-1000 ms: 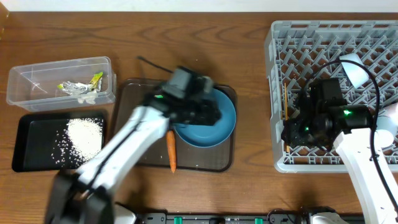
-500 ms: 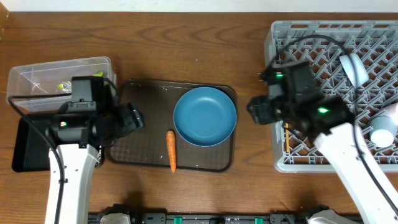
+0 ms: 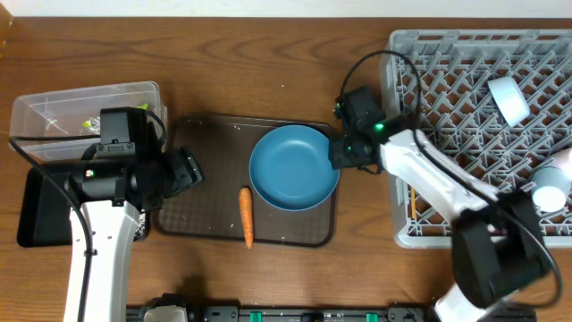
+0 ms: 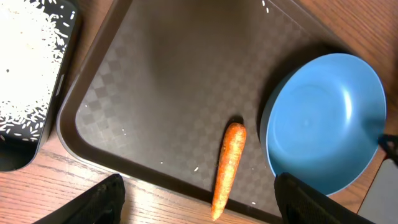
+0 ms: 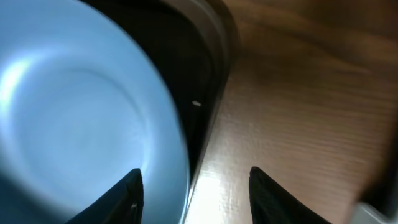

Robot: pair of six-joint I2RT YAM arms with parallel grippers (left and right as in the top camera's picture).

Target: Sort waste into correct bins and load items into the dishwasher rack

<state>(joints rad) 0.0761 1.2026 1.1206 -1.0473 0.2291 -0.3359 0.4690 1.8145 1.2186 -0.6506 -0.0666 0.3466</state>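
A round blue plate [image 3: 294, 167] lies on the right half of a brown serving tray [image 3: 192, 224], with an orange carrot [image 3: 246, 216] to its left. My right gripper [image 3: 344, 152] is open and straddles the plate's right rim; the right wrist view shows the plate [image 5: 81, 124] by the left finger of that gripper [image 5: 196, 186]. My left gripper [image 3: 183, 170] is open and empty above the tray's left edge. In the left wrist view the left gripper [image 4: 196, 196] frames the carrot [image 4: 227, 169] and the plate [image 4: 323, 121]. The grey rack [image 3: 465, 54] stands at the right. Tissue is not visible.
A clear box [image 3: 85, 103] with a green wrapper [image 3: 89, 124] sits at far left. The black tray [image 3: 31, 224] lies under my left arm, with rice [image 4: 28, 62] on it. Two light-blue cups [image 3: 507, 98] [image 3: 550, 192] and chopsticks [image 3: 411, 201] are in the rack.
My right arm has swung left out of the rack to the plate's right rim. My left arm has pulled back from the plate to the tray's left edge.
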